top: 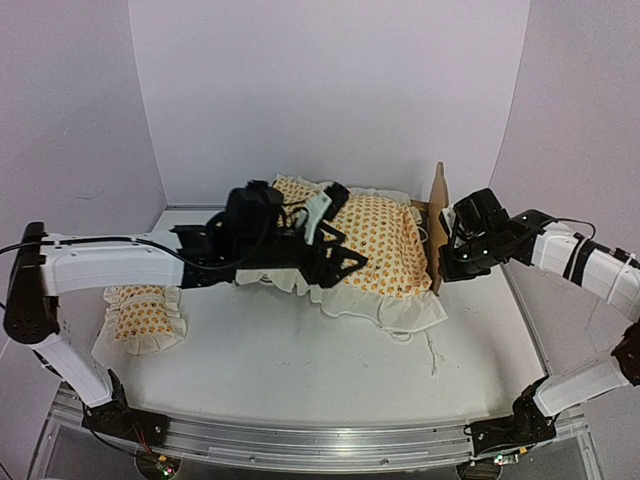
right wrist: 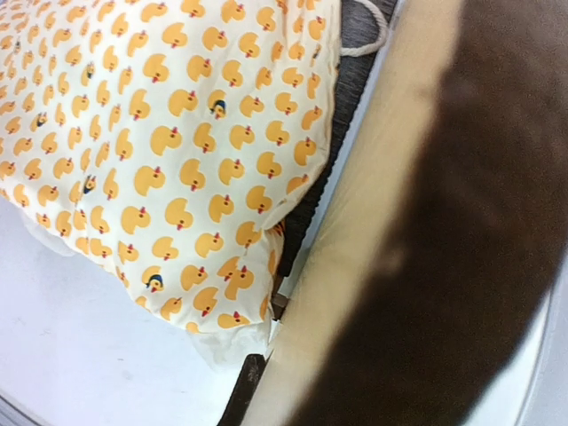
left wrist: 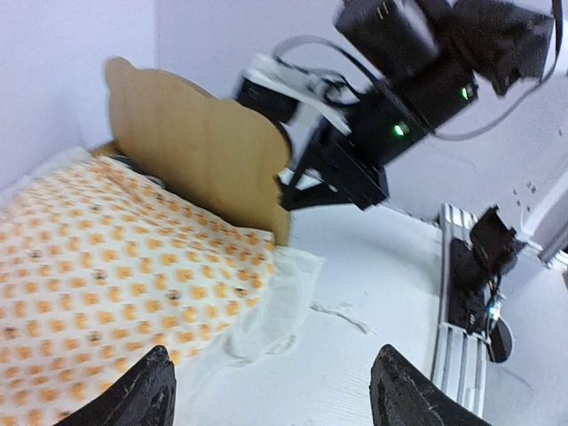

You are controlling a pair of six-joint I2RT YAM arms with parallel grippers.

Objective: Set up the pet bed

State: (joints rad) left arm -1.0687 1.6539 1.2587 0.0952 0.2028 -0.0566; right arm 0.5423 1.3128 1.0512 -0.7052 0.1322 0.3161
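most of pet bed (top: 438,225) hidden under cover (top: 385,245); left hand (left wrist: 280,390) wide; right hand (top: 445,252) grip unclear.

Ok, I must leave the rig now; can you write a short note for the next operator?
Left gripper: jaws open, empty, over the mattress edge.
Right gripper: jaws seem shut on the bed headboard.
Mattress lies on the bed; pillow is on the table, left of it.
Done: mattress on.
To do: put the pillow onto the bed.
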